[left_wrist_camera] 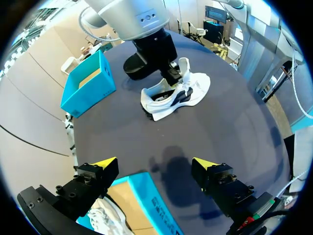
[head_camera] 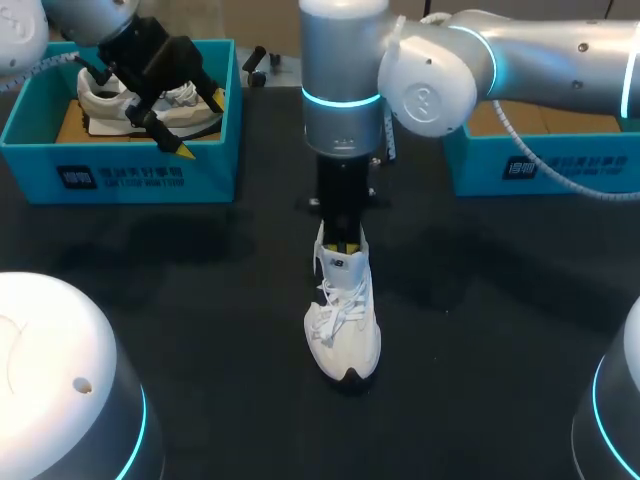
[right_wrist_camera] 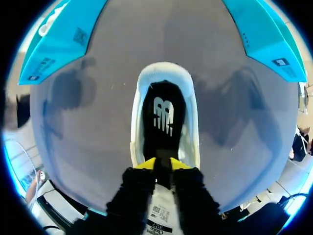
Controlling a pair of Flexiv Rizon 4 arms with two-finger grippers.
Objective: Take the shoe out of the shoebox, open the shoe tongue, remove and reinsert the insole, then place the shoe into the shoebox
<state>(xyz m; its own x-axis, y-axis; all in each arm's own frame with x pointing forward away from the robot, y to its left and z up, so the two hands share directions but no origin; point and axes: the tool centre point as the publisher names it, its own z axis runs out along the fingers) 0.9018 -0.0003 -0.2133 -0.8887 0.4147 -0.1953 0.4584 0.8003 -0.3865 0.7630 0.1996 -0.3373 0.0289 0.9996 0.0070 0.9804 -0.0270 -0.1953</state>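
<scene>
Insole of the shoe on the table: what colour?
The insole is black with a white logo; best seen in the right wrist view.

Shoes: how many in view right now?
2. A white shoe stands mid-table at the right end effector; a second shoe lies in the left shoebox. The right arm partly hides the right shoebox, so more are possible.

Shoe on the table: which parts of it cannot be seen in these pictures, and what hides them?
Head view: the shoe has its opening hidden by the right gripper.
Right wrist view: laces and toe are covered by the gripper's own body.
Left wrist view: the shoe's inside is too small to tell.
</scene>
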